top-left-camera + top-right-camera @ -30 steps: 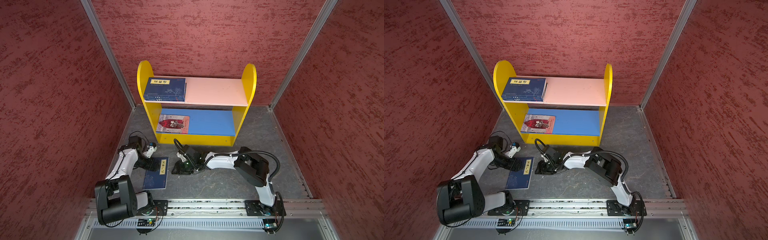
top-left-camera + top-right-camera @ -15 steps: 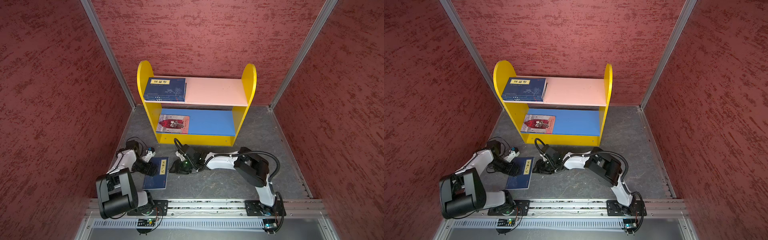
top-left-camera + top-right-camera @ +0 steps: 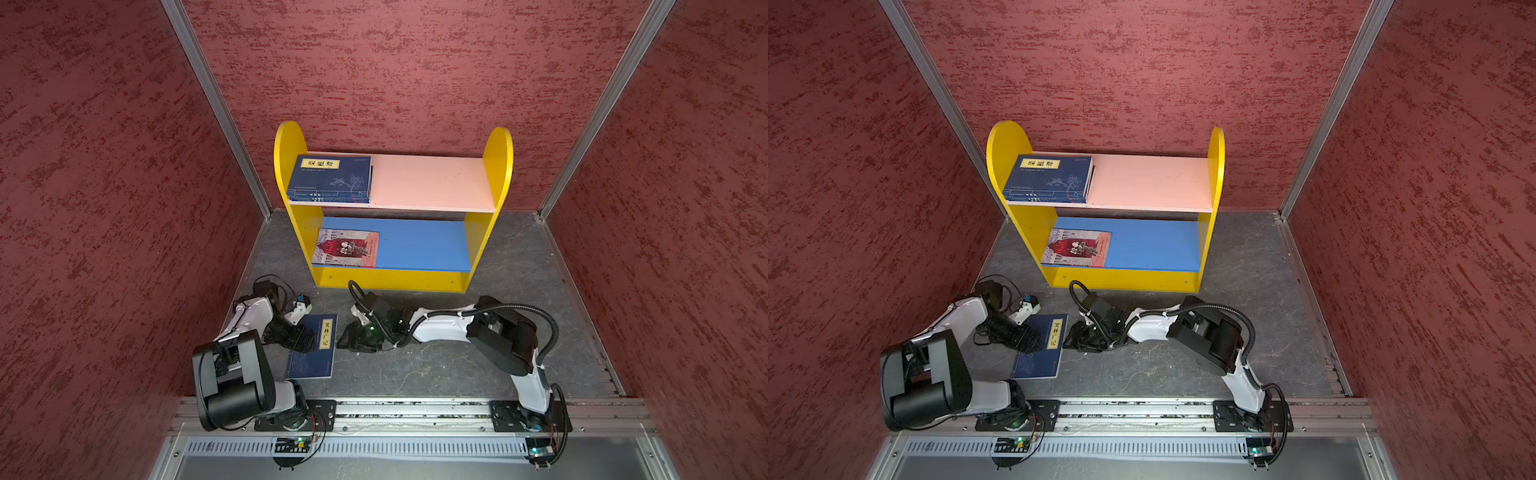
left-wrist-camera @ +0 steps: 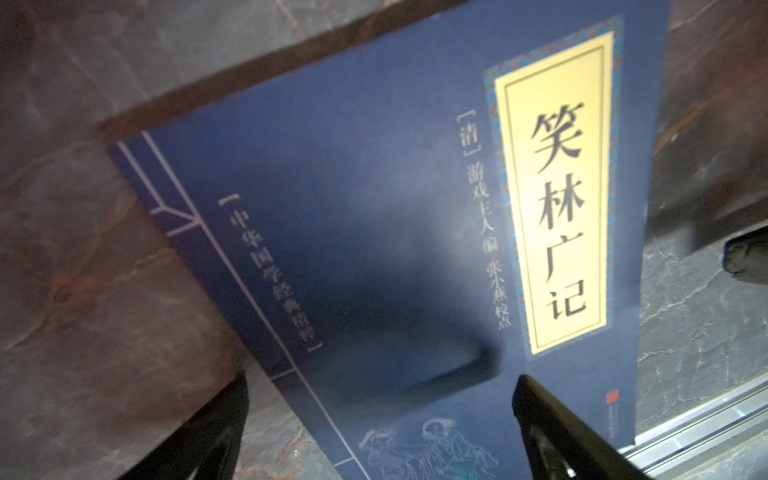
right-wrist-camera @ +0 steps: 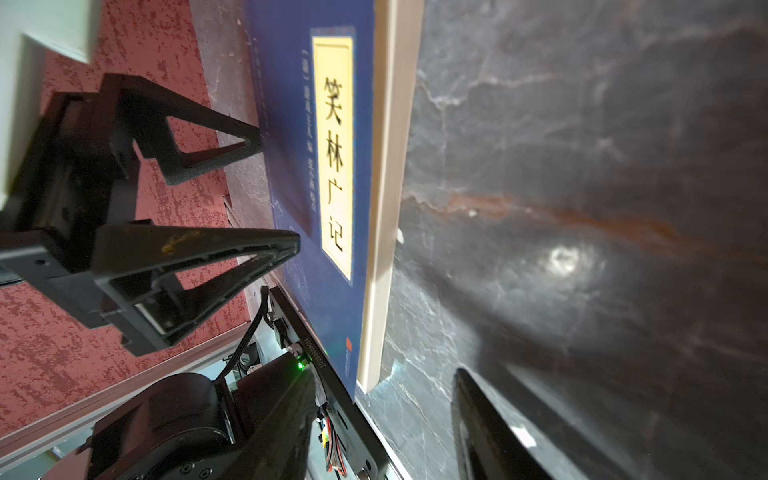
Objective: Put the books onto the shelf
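The left arm folds back on itself, its white forearm angled down, and the left gripper (image 3: 309,340) hovers low with its black, triangular fingers (image 4: 540,419) spread wide. One tip is over the dark, stone-veined floor mat (image 3: 436,365) and the other over the cover of a thin navy book (image 3: 309,362). That paperback lies flat on the mat under those fingers, its matte cover carrying a pale yellow upright label with black Chinese characters.

Just past the book's cream page edge, the right gripper (image 3: 344,341) lies low and turned on its side, fingers partly apart with nothing between them, the page edge just ahead of the tips. Its arm stretches long and nearly level across the mat from a bulky black elbow.

Well beyond both sets of fingers stands the shelf (image 3: 286,145), smooth yellow round-topped sides. A stack of navy books (image 3: 332,178) rests on the pink top board, and a red illustrated book (image 3: 348,248) on the blue one.
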### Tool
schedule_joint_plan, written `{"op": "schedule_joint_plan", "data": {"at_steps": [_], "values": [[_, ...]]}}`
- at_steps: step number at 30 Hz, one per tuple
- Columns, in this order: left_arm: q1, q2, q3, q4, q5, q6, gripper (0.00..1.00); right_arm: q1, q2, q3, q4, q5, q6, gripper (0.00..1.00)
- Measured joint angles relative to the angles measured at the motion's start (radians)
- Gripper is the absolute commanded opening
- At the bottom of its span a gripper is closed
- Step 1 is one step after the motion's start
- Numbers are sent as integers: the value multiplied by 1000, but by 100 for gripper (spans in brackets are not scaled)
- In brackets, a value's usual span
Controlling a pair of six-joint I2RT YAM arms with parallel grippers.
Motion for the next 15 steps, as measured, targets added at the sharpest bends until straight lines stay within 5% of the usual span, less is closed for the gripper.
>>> {"op": "schedule_joint_plan", "data": {"at_steps": [15], "values": [[-127, 129, 109, -74, -12, -156, 94, 21, 23, -45, 138, 56, 121, 55]]}}
